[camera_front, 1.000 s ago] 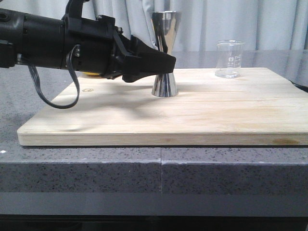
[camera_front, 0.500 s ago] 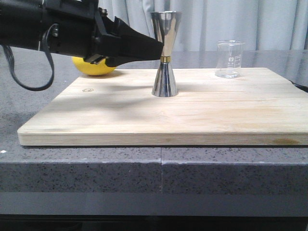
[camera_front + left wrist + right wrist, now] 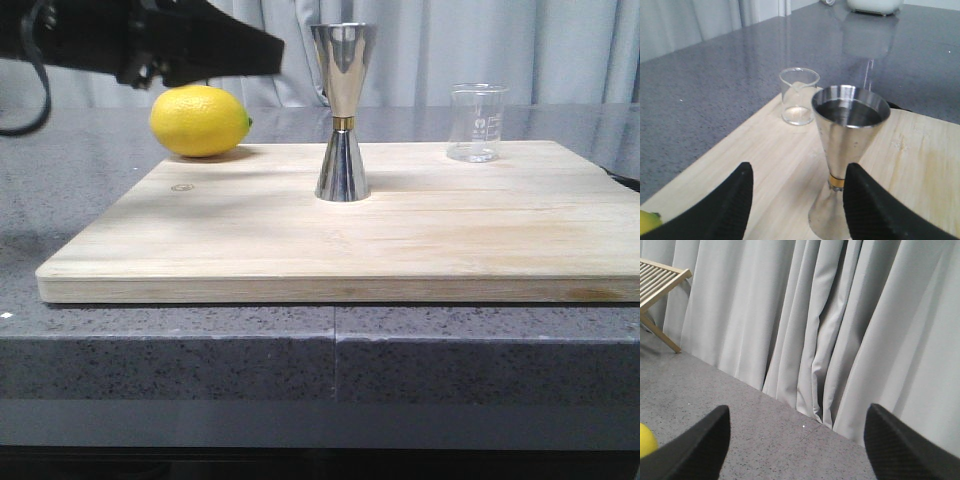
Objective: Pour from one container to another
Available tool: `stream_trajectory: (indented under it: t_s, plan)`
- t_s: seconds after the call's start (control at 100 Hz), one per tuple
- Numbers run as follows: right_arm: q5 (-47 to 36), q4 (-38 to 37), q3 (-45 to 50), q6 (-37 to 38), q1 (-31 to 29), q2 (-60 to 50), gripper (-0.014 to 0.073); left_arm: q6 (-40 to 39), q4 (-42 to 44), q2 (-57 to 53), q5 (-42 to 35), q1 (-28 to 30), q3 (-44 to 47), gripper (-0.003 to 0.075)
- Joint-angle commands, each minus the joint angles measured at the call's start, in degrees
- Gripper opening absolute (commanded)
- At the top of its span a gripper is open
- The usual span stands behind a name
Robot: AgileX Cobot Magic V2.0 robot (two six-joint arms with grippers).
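Note:
The tall steel jigger (image 3: 342, 110) with a gold band stands upright near the middle of the wooden board (image 3: 400, 240); the left wrist view shows its bowl (image 3: 850, 145). The clear glass beaker (image 3: 477, 122) stands upright at the board's back right, apart from the jigger, and shows beyond it in the left wrist view (image 3: 799, 95). My left gripper (image 3: 268, 50) hovers high to the left of the jigger's top, apart from it. Its jaws (image 3: 799, 167) are open and hold nothing. My right gripper (image 3: 797, 412) is open and empty over grey counter, facing curtains, and is outside the front view.
A yellow lemon (image 3: 198, 120) lies on the board's back left corner, under the left arm; its edge shows in the right wrist view (image 3: 645, 440). A wooden slatted rack (image 3: 657, 275) stands near the curtain (image 3: 815, 315).
My left arm has risen and drawn back to the left, away from the jigger's waist. The lemon behind it has come into view. Jigger and beaker have not moved.

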Motion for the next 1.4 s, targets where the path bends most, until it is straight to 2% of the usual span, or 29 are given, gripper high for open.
stream_trajectory:
  t_s: [0.0, 0.33, 0.6, 0.77, 1.18, 1.39]
  plan:
    - [-1.32, 3.92, -1.49, -0.01, -0.37, -1.90, 0.0506, -0.64, -2.26, -4.39, -3.31, 1.79, -1.31, 0.0365]
    - [1.61, 6.03, -1.61, -0.01, -6.03, -2.37, 0.0506, -6.50, -3.17, -11.89, -3.21, 11.05, -1.31, 0.0366]
    - [5.25, 6.31, -1.61, -0.01, -7.92, -5.23, 0.0506, -8.08, -9.98, -18.43, -3.21, 18.03, -1.31, 0.0365]
    - [13.29, 6.41, -1.61, -0.01, -7.92, -7.72, 0.0506, -8.08, -12.65, -22.42, -2.33, 20.33, -1.31, 0.0366]
    - [22.10, 6.41, -1.61, -0.11, -8.40, -15.15, 0.0506, -8.08, -12.74, -34.22, 22.86, 20.32, -1.31, 0.0366]
    - [30.20, 5.40, -1.61, -0.11, -8.28, -19.58, 0.0506, -12.80, -11.55, -38.56, 25.15, 20.00, -1.31, 0.0366]
